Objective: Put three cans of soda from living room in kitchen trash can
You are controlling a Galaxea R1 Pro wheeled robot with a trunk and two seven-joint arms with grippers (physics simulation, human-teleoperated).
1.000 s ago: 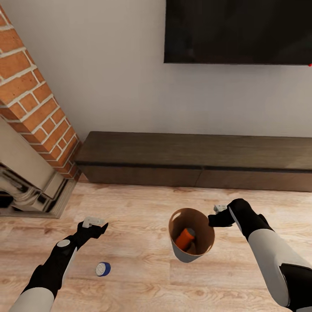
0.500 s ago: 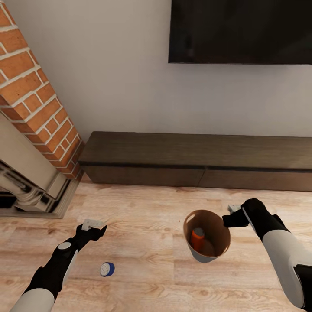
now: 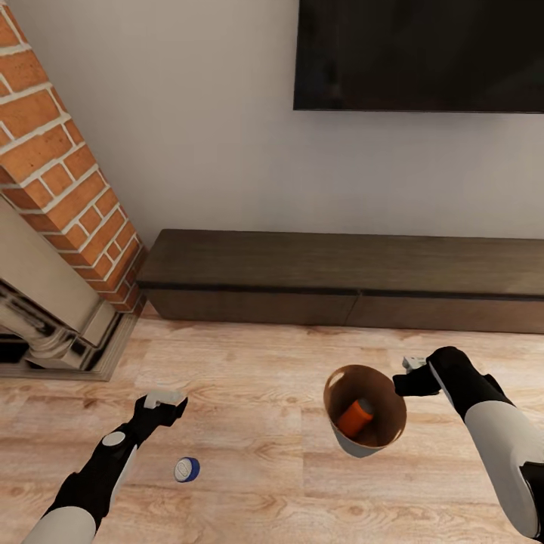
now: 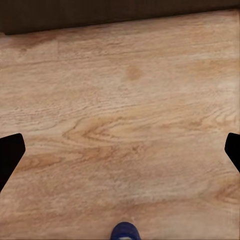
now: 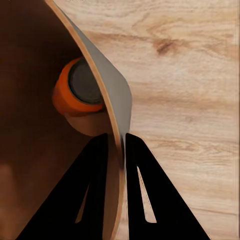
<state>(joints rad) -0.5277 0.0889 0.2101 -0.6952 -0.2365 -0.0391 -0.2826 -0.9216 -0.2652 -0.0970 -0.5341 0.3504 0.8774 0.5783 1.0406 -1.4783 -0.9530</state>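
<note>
My right tool (image 5: 116, 145) is clenched on the rim of the tash can (image 3: 341, 442), holding it above the wood floor (image 3: 257, 378) with an orange can (image 3: 355, 417) inside. My left tool (image 3: 168, 398) hangs released, jaws wide apart, near the blue can (image 3: 186, 469) on the floor. I judge collecting is underway; next, lower the left tool onto that can.

I see a brick fireplace (image 3: 53, 189) at the left, a long dark low cabinet (image 3: 340, 279) against the pale wall (image 3: 204, 128), what looks like a wall-mounted TV (image 3: 419, 53) above, and wood floor (image 3: 249, 423).
</note>
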